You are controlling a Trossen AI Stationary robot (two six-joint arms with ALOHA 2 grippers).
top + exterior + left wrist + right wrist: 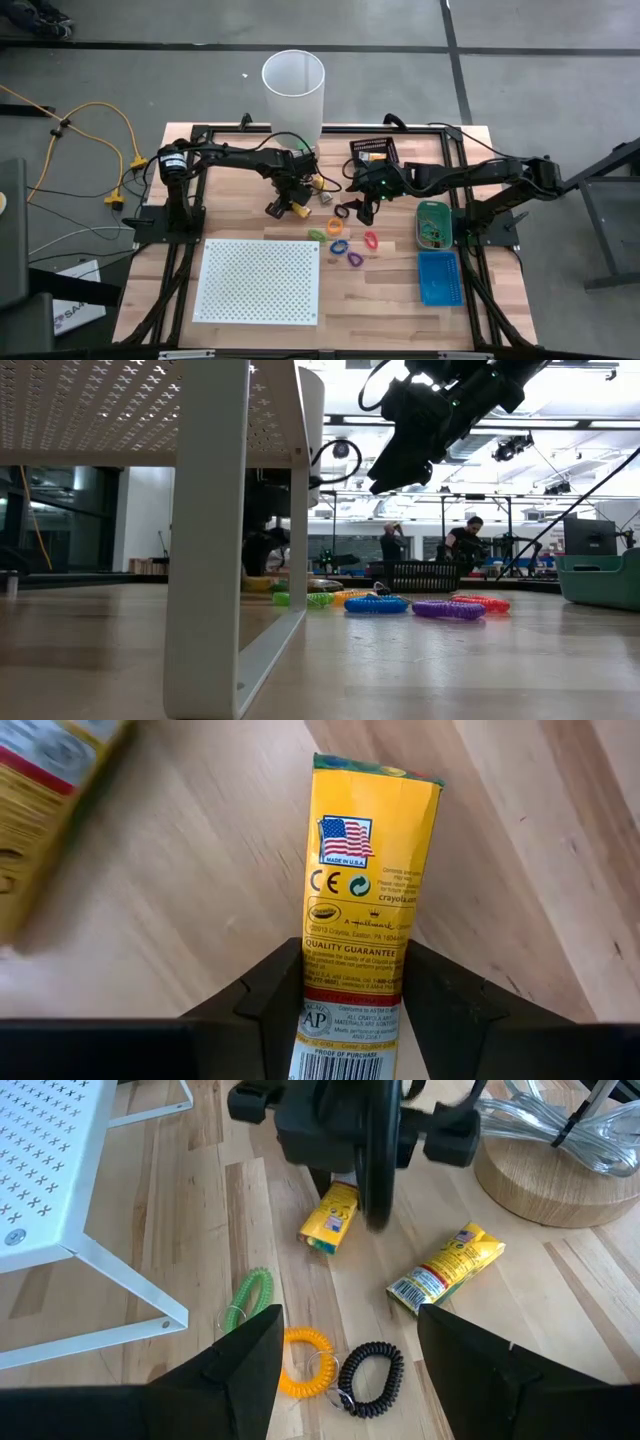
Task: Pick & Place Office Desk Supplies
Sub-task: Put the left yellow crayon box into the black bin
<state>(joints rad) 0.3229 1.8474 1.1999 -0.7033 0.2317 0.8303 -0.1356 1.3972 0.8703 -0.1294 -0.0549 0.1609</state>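
Between the left gripper's [350, 1010] fingers, 1 yellow packet [362, 910]; another packet [445, 1268] nearby.

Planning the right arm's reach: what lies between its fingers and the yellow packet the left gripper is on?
In the right wrist view, the black coil loop and bare wood between the right gripper and that yellow packet; the orange loop sits just beside the near finger.

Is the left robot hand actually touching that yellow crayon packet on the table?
Touching. In the left wrist view the left hand has a dark finger against each side of the yellow crayon packet, no gap showing.
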